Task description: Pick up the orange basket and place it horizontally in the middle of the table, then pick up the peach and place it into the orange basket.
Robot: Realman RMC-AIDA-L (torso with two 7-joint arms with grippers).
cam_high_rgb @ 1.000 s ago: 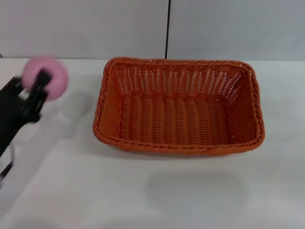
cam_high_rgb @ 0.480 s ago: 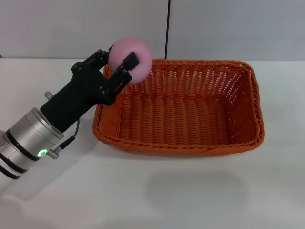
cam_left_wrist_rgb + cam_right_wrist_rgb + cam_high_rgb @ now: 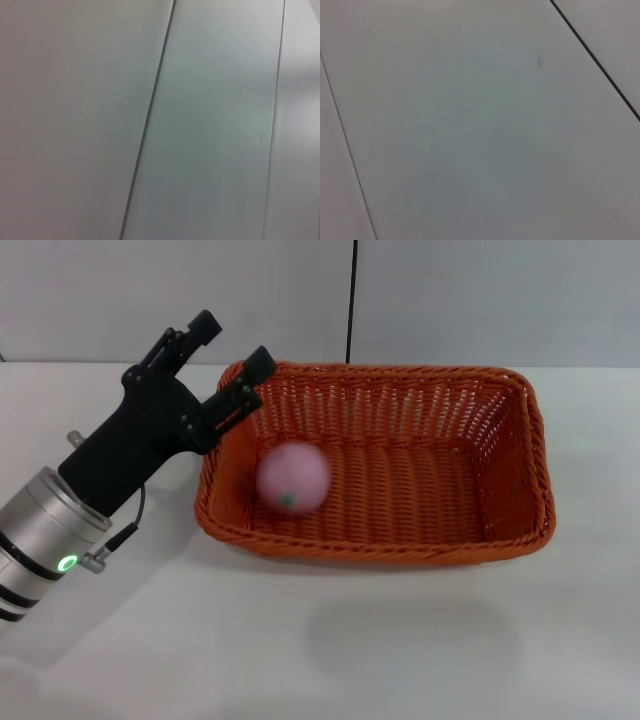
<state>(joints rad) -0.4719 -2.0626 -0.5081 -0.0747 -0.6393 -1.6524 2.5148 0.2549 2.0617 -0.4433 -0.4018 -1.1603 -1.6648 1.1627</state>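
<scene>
Peach inside basket; left gripper spread and empty.

The orange basket (image 3: 375,460) is a rectangular woven container with flared openwork walls and a braided rim, lying lengthwise near the middle of the smooth white table (image 3: 300,640). The peach (image 3: 292,478), a round pink ball with a small green mark, is blurred inside the basket at its left end. The left gripper (image 3: 229,347), matte black on a silver wrist, sits above the basket's left rim, its fingers (image 3: 245,380) apart and holding nothing. Both wrist views show only pale panels with dark seams.
</scene>
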